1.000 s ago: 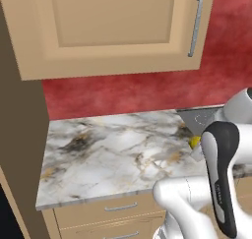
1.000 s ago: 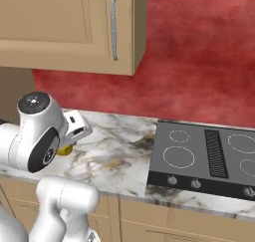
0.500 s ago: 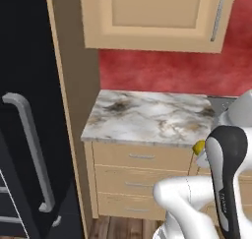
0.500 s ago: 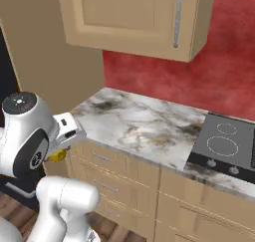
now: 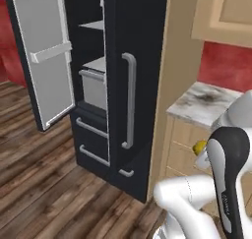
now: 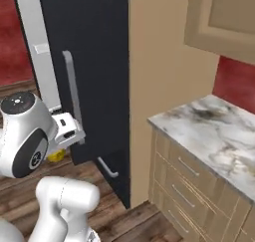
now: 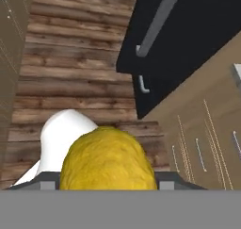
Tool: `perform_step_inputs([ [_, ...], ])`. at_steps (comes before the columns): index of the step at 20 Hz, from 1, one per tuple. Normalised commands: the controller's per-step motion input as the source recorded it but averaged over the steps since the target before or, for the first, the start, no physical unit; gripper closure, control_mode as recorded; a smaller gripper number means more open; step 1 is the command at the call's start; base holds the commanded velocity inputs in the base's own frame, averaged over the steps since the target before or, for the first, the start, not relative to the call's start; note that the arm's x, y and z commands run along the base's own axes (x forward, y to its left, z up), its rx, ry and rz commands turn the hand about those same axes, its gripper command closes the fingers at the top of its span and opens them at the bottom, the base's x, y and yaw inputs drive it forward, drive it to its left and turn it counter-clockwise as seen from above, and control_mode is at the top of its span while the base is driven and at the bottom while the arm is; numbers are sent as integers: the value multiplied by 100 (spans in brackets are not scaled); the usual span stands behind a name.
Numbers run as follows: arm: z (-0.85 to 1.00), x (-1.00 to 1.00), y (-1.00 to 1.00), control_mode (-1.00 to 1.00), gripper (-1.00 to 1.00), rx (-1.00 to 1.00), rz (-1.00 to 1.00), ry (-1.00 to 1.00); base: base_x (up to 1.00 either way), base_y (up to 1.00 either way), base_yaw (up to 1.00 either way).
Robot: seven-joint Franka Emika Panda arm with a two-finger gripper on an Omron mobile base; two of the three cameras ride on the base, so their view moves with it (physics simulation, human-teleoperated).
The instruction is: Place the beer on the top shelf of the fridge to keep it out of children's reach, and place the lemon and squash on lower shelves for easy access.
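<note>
- Since half a second ago the base has swung left, so both base views have changed whole: the marble counter [image 5: 204,103] has slid off to the right, and the fridge [image 5: 140,85] now stands in the middle with one door open.
- One lemon [image 7: 108,162], bright yellow with a pebbled skin and a rounded oval form, sits between the jaws of the gripper [image 7: 109,178]; the hand is closed on it at a middling width. It shows as a yellow spot beside the wrist in the left base view [image 5: 199,146] and under the hand in the right base view [image 6: 56,156].
- One fridge: matte black sides, a long curved grey bar handle [image 5: 129,101] on the closed door, and two short grey handles low on its drawers.
- One open door [image 5: 44,56] with pale smooth lining and two white racks.
- Two light-grey shelf plates show inside: the top shelf [image 5: 92,25] and one of the lower shelves [image 5: 96,64], above a grey bin.
- Floor of dark wooden planks [image 7: 70,72]; tan wooden cupboards [image 6: 199,186] with thin metal pulls.
</note>
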Motion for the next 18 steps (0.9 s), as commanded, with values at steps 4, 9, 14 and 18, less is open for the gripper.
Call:
perform_step_inputs([
  [4,0,0,0,100,100,0,0,0,0,97,73],
  [9,0,0,0,100,100,0,0,0,28,96,62],
  [14,0,0,0,100,100,0,0,0,84,25,34],
  [18,0,0,0,100,100,0,0,0,94,4,4],
])
